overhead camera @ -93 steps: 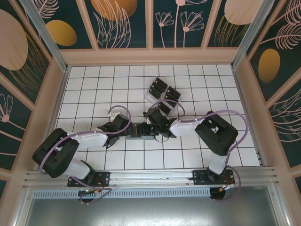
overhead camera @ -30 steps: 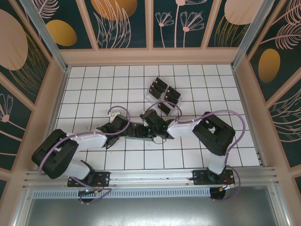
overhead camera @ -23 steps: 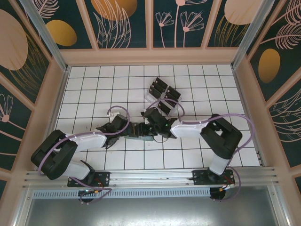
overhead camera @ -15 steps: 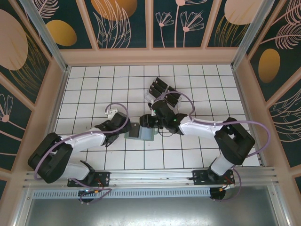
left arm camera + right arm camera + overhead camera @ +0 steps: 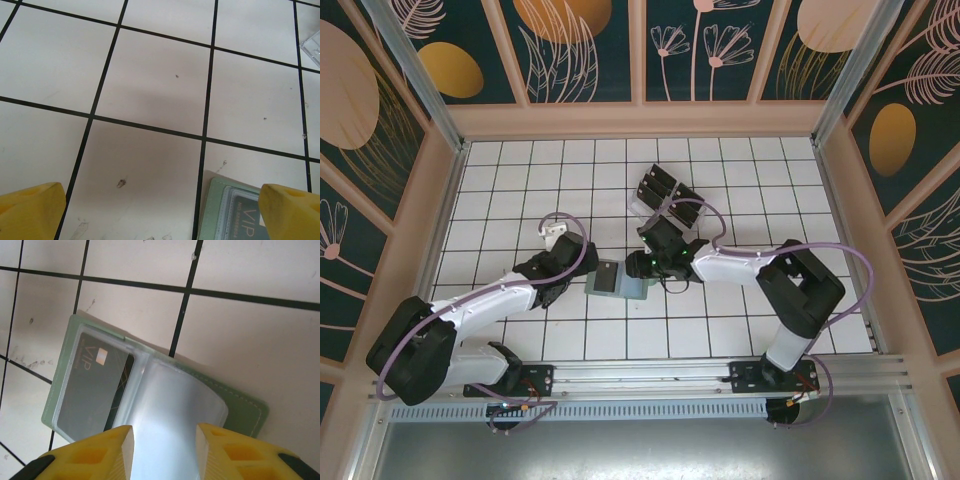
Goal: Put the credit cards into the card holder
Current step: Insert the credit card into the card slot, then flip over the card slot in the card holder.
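Holder (image 5: 618, 282): open and flat near the middle of the desk (image 5: 520, 180), a little toward the near edge, skewed against the tile lines.
Card (image 5: 95, 385): one seated in the holder's left half, marked VIP.
Pocket (image 5: 170, 400): clear sleeve beside that card, seemingly vacant, glare across it.
Cards (image 5: 660, 185): the rest standing in the clear rack (image 5: 670, 212), toward the far edge from the holder.
Right gripper (image 5: 165, 450): poised over the clear pocket, jaws partly apart, nothing between them.
Left gripper (image 5: 161, 212): jaws spread wide over bare tile, just left of the holder's corner, not touching it.
Step in hand, as judged: steadying or adjusting the holder.
Leaving the holder: rise straight up first, so as not to snag the sleeve or drag the holder.
Grasp: approach the rack from above, pinch a single card by its upper edge, draw along the slot rather than across it.
Bracing: bring the left gripper down on the holder's left edge, clear of the pocket, before insertion; a light wallet on smooth tile probably slides.
Insertion: lead with one short edge at a shallow angle into the pocket mouth, then push flat.
Risk: two cards lifted together; rack tipping; card skating over the sleeve instead of under it.
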